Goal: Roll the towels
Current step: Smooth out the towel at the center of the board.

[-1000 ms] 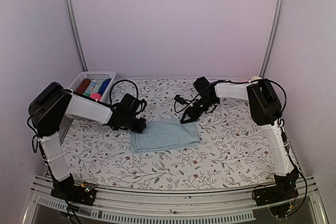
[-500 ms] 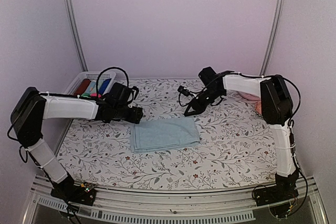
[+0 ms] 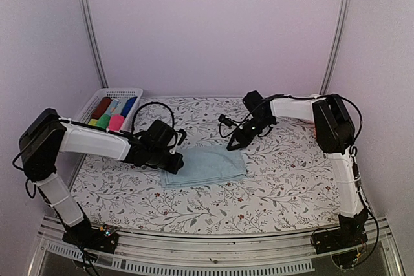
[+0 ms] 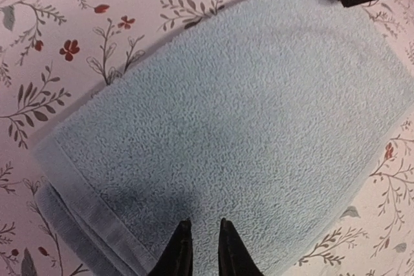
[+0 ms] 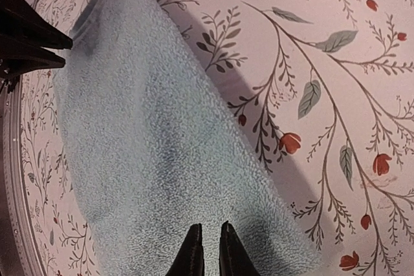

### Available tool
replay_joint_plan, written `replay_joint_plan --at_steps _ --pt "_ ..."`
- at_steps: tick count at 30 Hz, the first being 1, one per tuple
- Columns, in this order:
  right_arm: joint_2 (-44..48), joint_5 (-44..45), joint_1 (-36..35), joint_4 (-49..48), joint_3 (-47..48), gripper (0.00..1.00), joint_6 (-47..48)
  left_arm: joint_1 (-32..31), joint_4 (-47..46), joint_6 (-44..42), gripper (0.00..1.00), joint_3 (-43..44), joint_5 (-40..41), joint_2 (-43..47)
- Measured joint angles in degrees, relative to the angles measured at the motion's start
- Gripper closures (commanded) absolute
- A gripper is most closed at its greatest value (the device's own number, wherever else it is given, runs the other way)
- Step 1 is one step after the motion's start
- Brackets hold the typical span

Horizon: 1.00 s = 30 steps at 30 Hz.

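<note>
The pale blue towel [image 3: 206, 165] lies folded flat on the flowered tablecloth; it fills the left wrist view [image 4: 246, 114] and the right wrist view [image 5: 155, 153]. My left gripper [image 3: 174, 163] is low at its left end, the tips [image 4: 202, 225] nearly together and just above the terry beside the hemmed edge. My right gripper [image 3: 233, 147] is at the far right corner, its tips [image 5: 208, 229] also nearly together, just above the cloth. No cloth is bunched between either pair. A bright pink roll [image 3: 116, 123] lies in the basket.
A white basket [image 3: 127, 92] at the back left holds red, pale, dark blue and green rolls beside the pink one. Walls stand close on the left, right and back. A metal rail runs along the table's near edge [image 3: 213, 253].
The left arm rose a little and shifted over the towel's left end, its jaws closing until nearly together. The right gripper lifted off the far right corner.
</note>
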<state>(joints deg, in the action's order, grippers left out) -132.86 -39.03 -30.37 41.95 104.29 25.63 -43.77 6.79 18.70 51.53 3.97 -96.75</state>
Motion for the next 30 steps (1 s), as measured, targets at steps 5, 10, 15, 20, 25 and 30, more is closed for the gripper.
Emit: replay_joint_plan --at_steps 5,10,15,20,25,30 --pt "-2.99 1.86 0.0 -0.37 -0.02 0.89 -0.96 -0.11 3.61 1.16 0.87 -1.57 -2.21 -0.35" --pt "-3.08 2.32 0.0 -0.81 -0.02 0.89 -1.46 -0.17 5.57 2.56 0.97 -3.39 -4.46 -0.31" --pt "-3.08 2.45 0.0 -0.87 -0.02 0.89 -1.66 -0.17 5.05 3.41 1.0 -4.83 -5.88 0.72" --pt "-2.95 2.36 0.02 -1.09 -0.39 0.89 -1.29 -0.17 4.87 3.45 1.0 -5.09 -6.12 0.87" --pt "-2.43 2.45 0.02 -1.75 -1.25 0.89 -0.26 -0.17 6.99 2.95 0.75 -5.07 -6.12 1.77" --pt "-1.2 2.78 0.0 -0.87 -1.75 0.89 1.09 -0.04 11.82 1.86 0.6 -4.2 -5.73 3.96"
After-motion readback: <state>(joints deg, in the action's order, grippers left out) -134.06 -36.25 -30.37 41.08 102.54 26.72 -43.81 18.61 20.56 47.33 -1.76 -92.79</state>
